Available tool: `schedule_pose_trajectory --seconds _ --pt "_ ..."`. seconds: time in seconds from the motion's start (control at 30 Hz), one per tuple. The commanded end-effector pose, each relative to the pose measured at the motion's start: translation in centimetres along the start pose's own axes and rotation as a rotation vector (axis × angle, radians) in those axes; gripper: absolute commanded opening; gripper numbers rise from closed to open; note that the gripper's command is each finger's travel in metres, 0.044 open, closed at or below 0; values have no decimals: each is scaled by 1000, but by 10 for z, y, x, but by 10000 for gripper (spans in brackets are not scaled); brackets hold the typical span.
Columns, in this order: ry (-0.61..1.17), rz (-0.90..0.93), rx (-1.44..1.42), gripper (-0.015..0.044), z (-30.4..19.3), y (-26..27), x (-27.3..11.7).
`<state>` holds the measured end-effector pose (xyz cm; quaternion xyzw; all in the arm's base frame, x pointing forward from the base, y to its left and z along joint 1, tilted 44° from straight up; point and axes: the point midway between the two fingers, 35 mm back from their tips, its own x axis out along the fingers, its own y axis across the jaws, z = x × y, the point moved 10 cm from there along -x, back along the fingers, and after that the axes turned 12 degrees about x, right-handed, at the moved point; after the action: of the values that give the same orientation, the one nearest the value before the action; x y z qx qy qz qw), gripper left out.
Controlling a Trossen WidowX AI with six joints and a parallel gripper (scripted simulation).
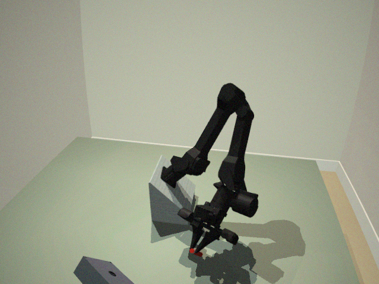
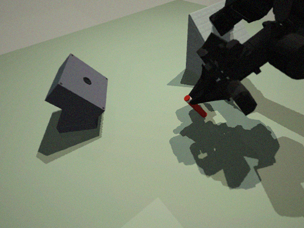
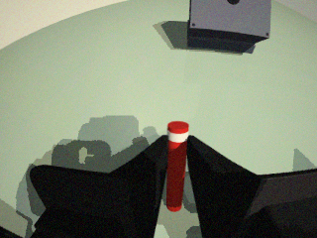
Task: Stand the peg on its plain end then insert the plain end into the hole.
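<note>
The red peg (image 1: 199,254) (image 2: 198,110) (image 3: 176,174) is tilted, with its white-banded end up and its plain end pointing down and back toward the arm. My gripper (image 1: 193,251) (image 2: 190,100) (image 3: 177,141) is shut on the peg close to the white band. The peg's plain end is low over the table; whether it touches cannot be told. The sloped panel (image 1: 97,268) (image 2: 74,74) (image 3: 213,20) stands apart from the peg, at the left in the exterior view. Its dark round hole (image 1: 112,273) (image 2: 87,81) shows in its face, partly cut off at the top of the wrist view.
A grey wedge-shaped block (image 1: 165,207) (image 2: 193,47) stands under and beside the arm's base, behind the gripper. The arm's shadows fall on the green table (image 1: 92,195) (image 2: 131,155) around the peg. Walls stand behind the table.
</note>
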<state>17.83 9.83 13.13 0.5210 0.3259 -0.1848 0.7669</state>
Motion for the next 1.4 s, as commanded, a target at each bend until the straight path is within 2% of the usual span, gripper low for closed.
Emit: schedule_pose_trajectory --seconds 0.0,1.37 --pt "-42 10 5 51 -5 -2 -3" --pt "-389 81 7 51 -56 -13 -16"
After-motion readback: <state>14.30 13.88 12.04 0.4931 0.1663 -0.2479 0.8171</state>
